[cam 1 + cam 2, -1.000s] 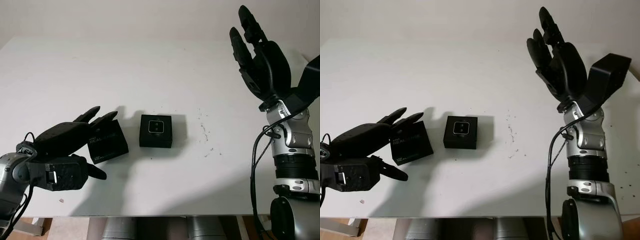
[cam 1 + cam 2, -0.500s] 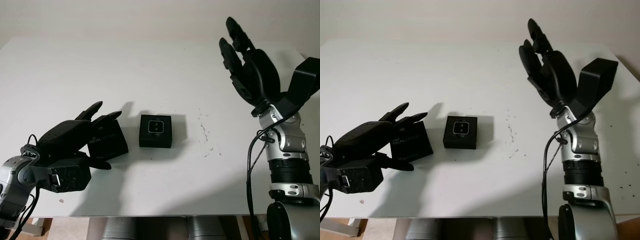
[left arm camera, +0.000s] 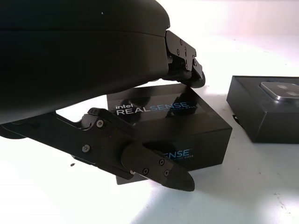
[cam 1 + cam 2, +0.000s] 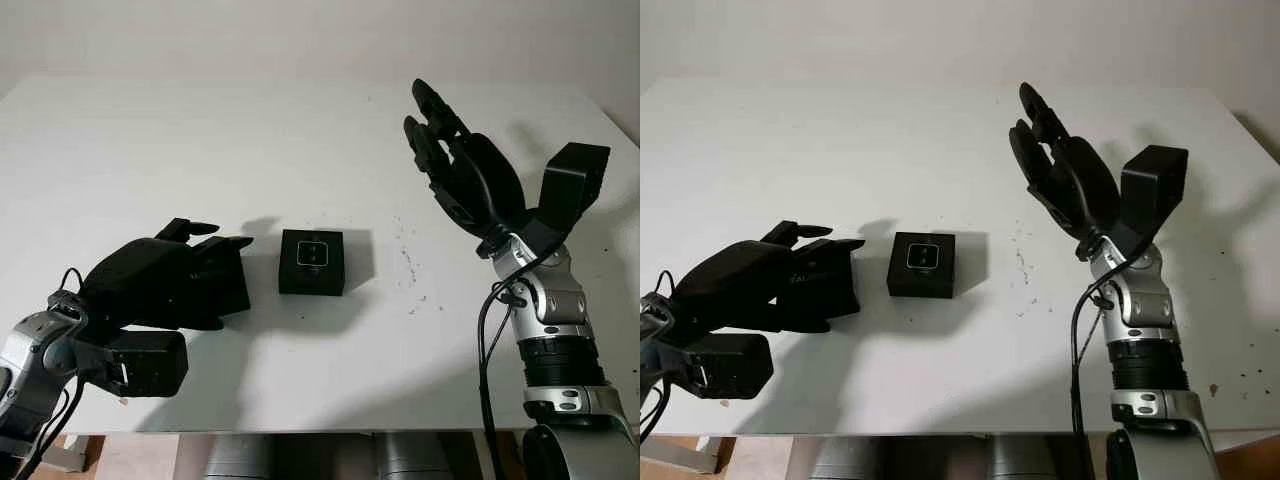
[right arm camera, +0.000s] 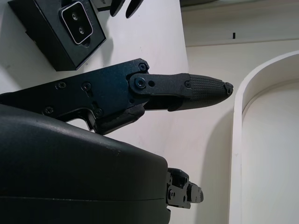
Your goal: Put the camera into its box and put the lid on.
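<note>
Desk: a wide white desk (image 4: pixel 300 130) fills most of the head views, with a scatter of small dark specks (image 4: pixel 410 262) right of centre.

Box: a small square black cardboard box (image 4: pixel 311 262) sits open just below the middle of the frame, flat on the desk.

Camera: a silver-faced rectangular camera (image 4: pixel 313 254) lies inside that open box, face up, its two dark lenses visible.

Lid: a black rectangular lid printed "Intel RealSense" (image 3: pixel 163 119) rests on the desk just left of the box, a narrow gap of white between the two.

Left robot hand: the left robot hand (image 4: pixel 170 285) is at the lower left of the frame, draped over the lid. In the left wrist view its upper fingers (image 3: pixel 187 65) curl over the lid's top far edge and the thumb (image 3: pixel 154 163) lies against the near side face, so the hand is closing around the lid. The lid's base looks to be on the desk.

Right robot hand: the right robot hand (image 4: pixel 455 170) is raised at the right of the frame, well above the desk and well apart from the box, holding nothing, fingers extended toward the upper left.
</note>
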Motion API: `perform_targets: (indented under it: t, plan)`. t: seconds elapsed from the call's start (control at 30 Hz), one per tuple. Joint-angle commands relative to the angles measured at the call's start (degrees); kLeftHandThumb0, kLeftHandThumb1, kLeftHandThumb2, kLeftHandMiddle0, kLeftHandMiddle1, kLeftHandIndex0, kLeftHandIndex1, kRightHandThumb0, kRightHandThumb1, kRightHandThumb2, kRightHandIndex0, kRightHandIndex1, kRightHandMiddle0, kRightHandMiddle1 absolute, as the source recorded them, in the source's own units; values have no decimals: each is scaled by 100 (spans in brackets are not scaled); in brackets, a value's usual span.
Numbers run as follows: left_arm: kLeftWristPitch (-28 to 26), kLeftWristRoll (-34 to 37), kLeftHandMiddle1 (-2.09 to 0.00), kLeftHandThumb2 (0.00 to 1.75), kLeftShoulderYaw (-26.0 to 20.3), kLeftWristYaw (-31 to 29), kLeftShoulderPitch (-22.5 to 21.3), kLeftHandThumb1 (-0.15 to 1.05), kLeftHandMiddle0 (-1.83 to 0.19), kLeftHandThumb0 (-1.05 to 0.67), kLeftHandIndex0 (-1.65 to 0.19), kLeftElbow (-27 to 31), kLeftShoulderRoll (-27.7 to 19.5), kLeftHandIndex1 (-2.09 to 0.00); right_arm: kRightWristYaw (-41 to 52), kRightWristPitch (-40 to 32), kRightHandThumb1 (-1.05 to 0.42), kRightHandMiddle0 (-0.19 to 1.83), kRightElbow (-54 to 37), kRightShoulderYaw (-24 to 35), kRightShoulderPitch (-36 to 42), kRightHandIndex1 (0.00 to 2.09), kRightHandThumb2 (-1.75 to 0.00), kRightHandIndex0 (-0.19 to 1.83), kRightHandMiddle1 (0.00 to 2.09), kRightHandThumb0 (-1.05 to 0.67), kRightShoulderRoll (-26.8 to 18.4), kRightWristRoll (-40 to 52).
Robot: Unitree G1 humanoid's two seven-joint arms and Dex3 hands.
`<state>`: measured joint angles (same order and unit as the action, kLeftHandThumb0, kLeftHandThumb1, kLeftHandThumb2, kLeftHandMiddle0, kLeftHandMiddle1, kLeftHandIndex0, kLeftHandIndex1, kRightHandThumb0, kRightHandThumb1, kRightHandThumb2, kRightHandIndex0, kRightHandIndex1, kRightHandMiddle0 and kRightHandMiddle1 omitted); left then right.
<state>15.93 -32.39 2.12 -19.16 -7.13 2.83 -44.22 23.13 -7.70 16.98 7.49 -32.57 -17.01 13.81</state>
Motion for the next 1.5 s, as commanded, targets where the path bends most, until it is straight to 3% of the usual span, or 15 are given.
perform_targets:
  t: [0.0,0.17,0.3,0.43,0.5,0.9,1.17,1.47]
  plan:
    - [62,-42,-70,5,140,-42,58,78,-29,-34,-31,-98,-40,-48,-10,-42,-105,-7,-158,17,6,6,-42,-13,7,-73,-17,8]
    - [225,21,-77,6,170,-10,3,81,-41,-20,-45,-282,-10,-57,-45,-113,-105,-6,-206,35,4,6,-44,-12,7,-69,-15,21]
    - [371,201,-113,6,194,-101,-107,89,-40,-7,-49,-511,-33,-90,-47,-138,-105,-5,-210,59,-3,6,-47,-12,6,-68,-13,44]
    - [662,599,-141,5,103,-52,-215,92,-41,-6,-46,-787,26,-130,-68,-221,-105,-5,-238,84,-4,6,-46,-12,6,-68,2,81]
    - [604,834,-147,6,19,-99,-257,93,-38,-7,-41,-795,41,-140,-62,-222,-105,-5,-232,89,-3,6,-47,-12,6,-67,5,97]
    - [-763,2245,-140,6,-492,-757,-835,98,-42,-5,-36,-155,139,-142,-169,-284,-105,-4,-271,96,-13,6,-46,-12,6,-68,101,155]
    - [-1862,2630,-146,5,-678,-782,-1232,98,-41,-2,-33,389,304,-148,-221,-339,-105,-3,-314,99,28,6,-44,-11,6,-70,170,191]
    - [-2221,2584,-143,5,-559,-516,-1570,98,-42,-6,-32,723,677,-148,-418,-288,-105,-3,-315,105,45,6,-50,-10,5,-68,342,200]
